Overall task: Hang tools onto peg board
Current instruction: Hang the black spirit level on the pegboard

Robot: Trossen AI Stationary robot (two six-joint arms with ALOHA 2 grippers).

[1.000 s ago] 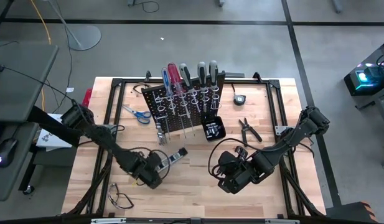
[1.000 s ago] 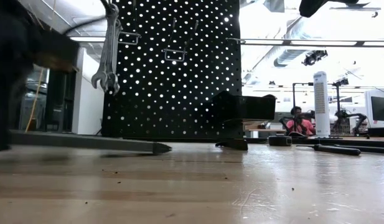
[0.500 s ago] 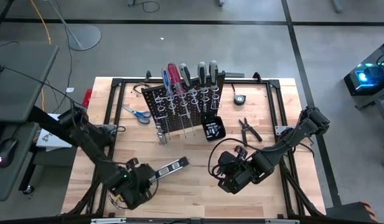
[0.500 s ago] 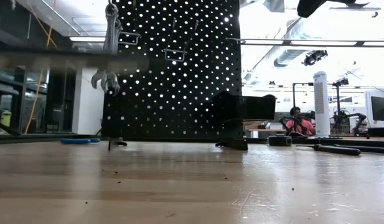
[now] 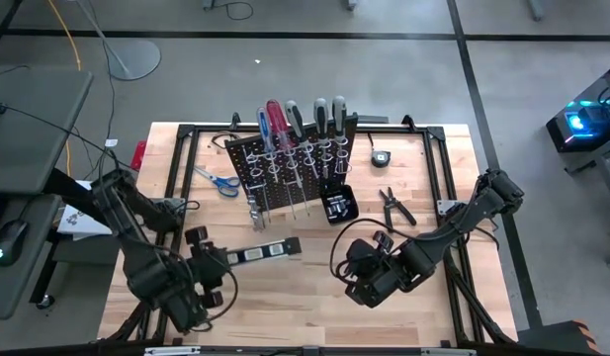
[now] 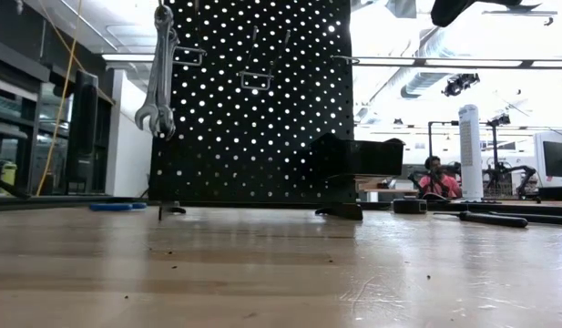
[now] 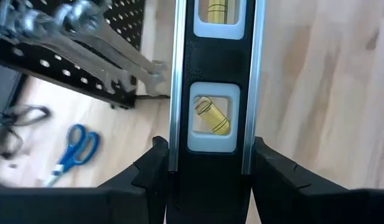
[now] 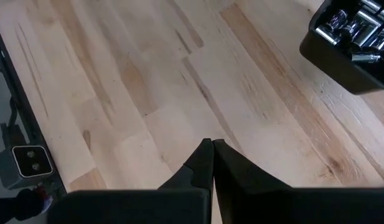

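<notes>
The black peg board stands upright at the table's middle far side. Several screwdrivers sit in its rings and silver wrenches hang at its left end. My left gripper is shut on a black spirit level with yellow vials, near the table's front left. Blue-handled scissors lie left of the board and dark pliers lie to its right. My right gripper is shut with nothing in it, above the table's near right. My left gripper pinches the spirit level by its two long silver edges, at the end nearest the wrist. One finger lies on each side. The level runs straight on from the fingers, toward the table's right, and is lifted clear of the table.
A small black box of sockets sits at the board's right foot. A tape measure lies at the far right. Bare wood lies between the two arms along the near side. A person sits far behind the table.
My left gripper has risen and swung toward the table's near left, rolling as it went. The spirit level, which lay slanted low over the table, has come up clear of it and out of the low view. It now points toward the right edge.
</notes>
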